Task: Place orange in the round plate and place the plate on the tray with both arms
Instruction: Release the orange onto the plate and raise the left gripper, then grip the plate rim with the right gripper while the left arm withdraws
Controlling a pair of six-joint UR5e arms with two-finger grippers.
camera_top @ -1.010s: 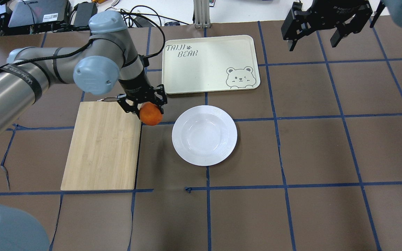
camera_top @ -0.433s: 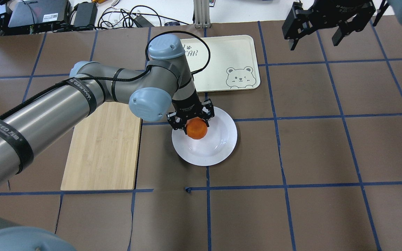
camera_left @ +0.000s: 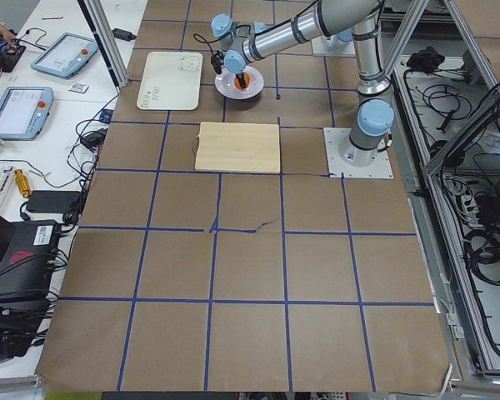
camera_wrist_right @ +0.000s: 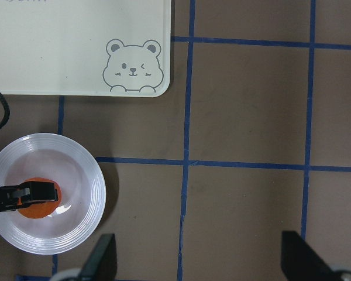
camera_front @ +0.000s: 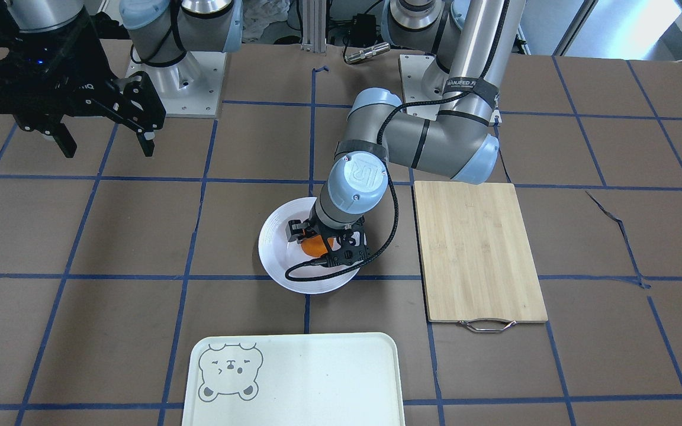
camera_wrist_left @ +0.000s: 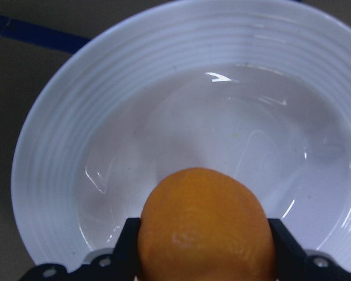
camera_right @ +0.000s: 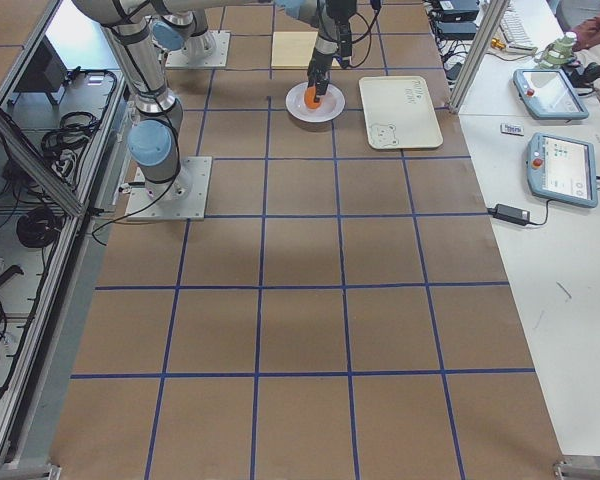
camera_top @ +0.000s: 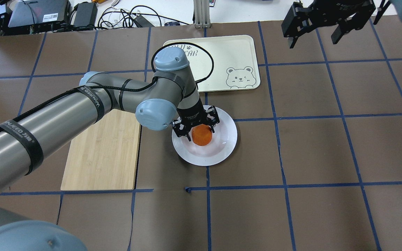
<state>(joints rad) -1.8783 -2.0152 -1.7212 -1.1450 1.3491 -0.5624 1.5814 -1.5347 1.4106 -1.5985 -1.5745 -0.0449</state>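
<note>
My left gripper [camera_top: 201, 133] is opening around the orange [camera_top: 201, 136], low over the centre well of the round white plate [camera_top: 228, 139]. From the left wrist, the orange [camera_wrist_left: 205, 228] fills the space between the black fingers [camera_wrist_left: 128, 246], with the plate [camera_wrist_left: 64, 152] just beneath; I cannot tell whether they touch. The cream tray [camera_top: 222, 59] with its bear face lies just beyond the plate, part hidden by the left arm. My right gripper [camera_top: 314, 40] hangs open and holds nothing, high at the far right, away from the plate [camera_wrist_right: 88, 170] and the tray [camera_wrist_right: 76, 47].
A bamboo cutting board [camera_top: 103, 153] lies left of the plate, under the left forearm. Brown paper with blue tape lines covers the table. Cables and electronics sit past the far edge.
My left arm has carried the orange rightward from the cutting board's far corner to over the plate, then sunk lower into the well. The right gripper has barely moved.
</note>
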